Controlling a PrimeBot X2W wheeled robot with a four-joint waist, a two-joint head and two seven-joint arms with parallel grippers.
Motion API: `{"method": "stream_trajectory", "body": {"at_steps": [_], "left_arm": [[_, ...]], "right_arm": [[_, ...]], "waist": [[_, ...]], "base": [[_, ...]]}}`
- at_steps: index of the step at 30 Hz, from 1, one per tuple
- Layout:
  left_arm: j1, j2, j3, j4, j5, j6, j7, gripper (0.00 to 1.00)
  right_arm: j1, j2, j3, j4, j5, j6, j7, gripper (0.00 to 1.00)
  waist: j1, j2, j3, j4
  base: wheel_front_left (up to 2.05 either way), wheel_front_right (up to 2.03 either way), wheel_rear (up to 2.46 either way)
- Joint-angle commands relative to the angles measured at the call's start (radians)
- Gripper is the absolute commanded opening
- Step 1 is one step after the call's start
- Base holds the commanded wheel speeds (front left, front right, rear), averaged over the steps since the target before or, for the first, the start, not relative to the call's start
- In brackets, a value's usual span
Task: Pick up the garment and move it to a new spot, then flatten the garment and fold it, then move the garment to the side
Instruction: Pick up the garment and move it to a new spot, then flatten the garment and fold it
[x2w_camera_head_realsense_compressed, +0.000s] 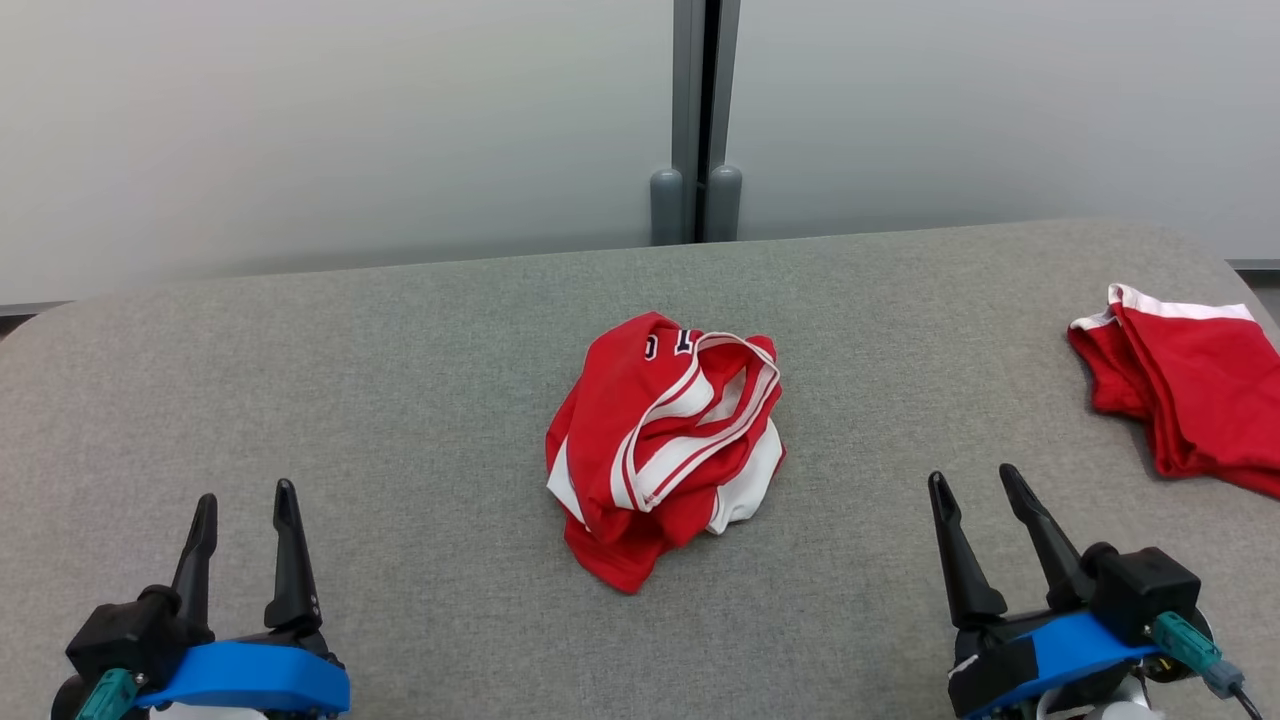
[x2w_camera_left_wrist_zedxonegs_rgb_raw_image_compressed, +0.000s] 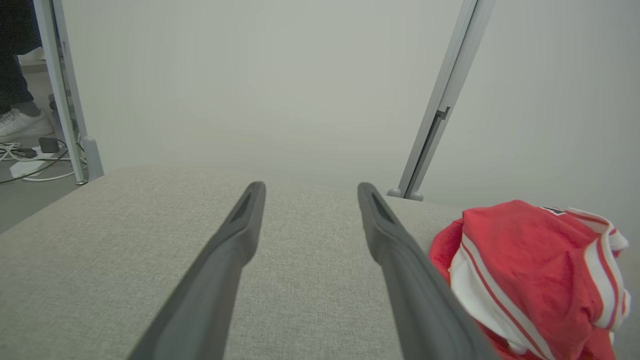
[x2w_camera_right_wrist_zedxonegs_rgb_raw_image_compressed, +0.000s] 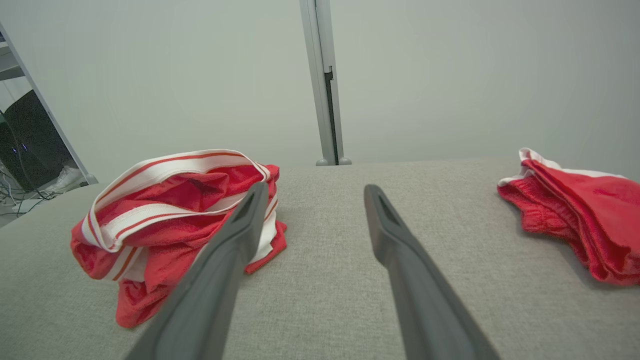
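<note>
A crumpled red jersey garment with white striped trim (x2w_camera_head_realsense_compressed: 665, 445) sits heaped near the middle of the grey fabric-covered worktop (x2w_camera_head_realsense_compressed: 400, 380), ahead of and between both arms. The left gripper (x2w_camera_head_realsense_compressed: 246, 490) and right gripper (x2w_camera_head_realsense_compressed: 972, 473) hang over the near edge, jaws spread and empty. The heap's long axis runs roughly near-to-far. The right gripper looks nearer and would reach inward, to its left. A second folded red garment (x2w_camera_head_realsense_compressed: 1180, 400) lies well apart at the right.
</note>
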Motion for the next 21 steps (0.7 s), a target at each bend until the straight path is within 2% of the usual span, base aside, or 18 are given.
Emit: {"method": "stream_trajectory", "body": {"at_steps": [1, 10, 21], "left_arm": [[0.014, 0.005, 0.014, -0.002, 0.006, -0.003, -0.004, 1.0], [0.025, 0.007, 0.008, 0.016, 0.021, -0.016, -0.005, 1.0], [0.002, 0.012, -0.015, 0.022, 0.028, -0.017, -0.002, 1.0]], "right_arm": [[0.021, 0.006, -0.01, 0.009, -0.011, 0.001, 0.004, 1.0], [0.026, 0.015, -0.048, 0.032, -0.024, 0.001, 0.014, 1.0], [0.01, 0.017, -0.042, 0.037, -0.014, 0.001, 0.01, 1.0]], "waist": [[0.0001, 0.0, -0.001, -0.005], [0.0001, 0.0, -0.003, -0.01], [0.0001, 0.0, 0.006, -0.001]], "base": [[0.0, 0.0, 0.0], [0.0, 0.0, 0.0], [0.0, 0.0, 0.0]]}}
